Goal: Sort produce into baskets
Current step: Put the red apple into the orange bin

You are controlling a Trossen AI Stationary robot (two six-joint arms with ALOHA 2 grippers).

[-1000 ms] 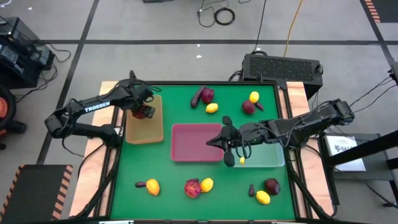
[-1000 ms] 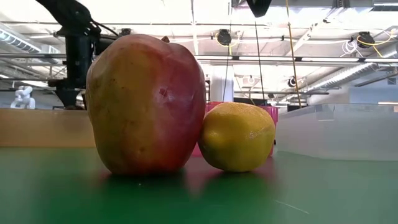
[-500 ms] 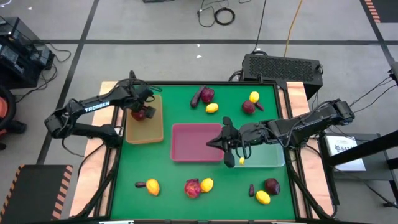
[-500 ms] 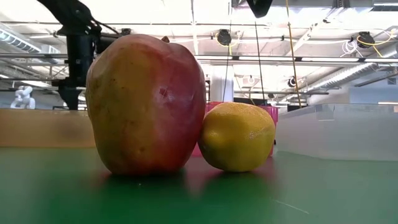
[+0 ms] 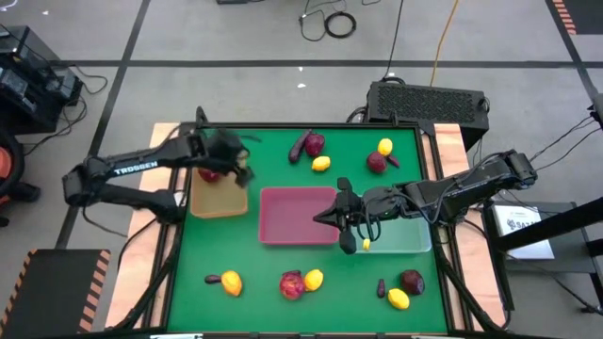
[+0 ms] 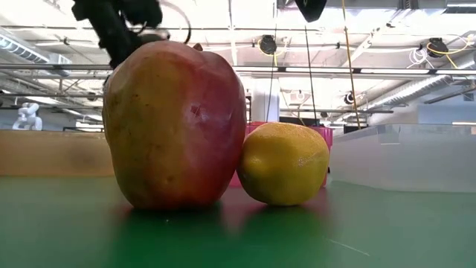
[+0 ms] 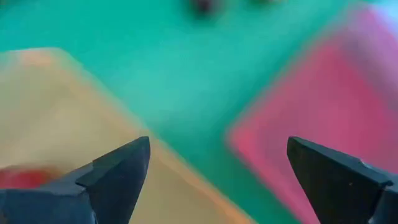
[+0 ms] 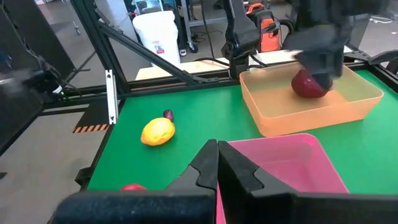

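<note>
My left gripper (image 5: 241, 171) (image 7: 217, 168) hangs open and empty above the green mat, between the tan basket (image 5: 219, 196) and the pink basket (image 5: 297, 217). A dark-red apple (image 5: 209, 172) (image 8: 309, 84) lies on the tan basket's floor at its far end. My right gripper (image 5: 325, 216) (image 8: 217, 165) is shut and empty, held still above the pink basket's right edge. In the low view, a big apple (image 6: 175, 123) and a lemon (image 6: 282, 164) stand side by side on the mat.
Loose produce lies along the far edge: an eggplant (image 5: 298, 146), apples (image 5: 315, 143) (image 5: 376, 162), lemons (image 5: 321, 163) (image 5: 384, 146). Along the near edge lie more: a lemon (image 5: 232, 282), an apple (image 5: 292, 284), two lemons, an apple.
My left gripper has come away from the dark-red apple, which stays in the tan basket. It has risen and swung toward the table's right, off the tan basket and toward the pink one, tipping less steeply downward. My right arm has kept still.
</note>
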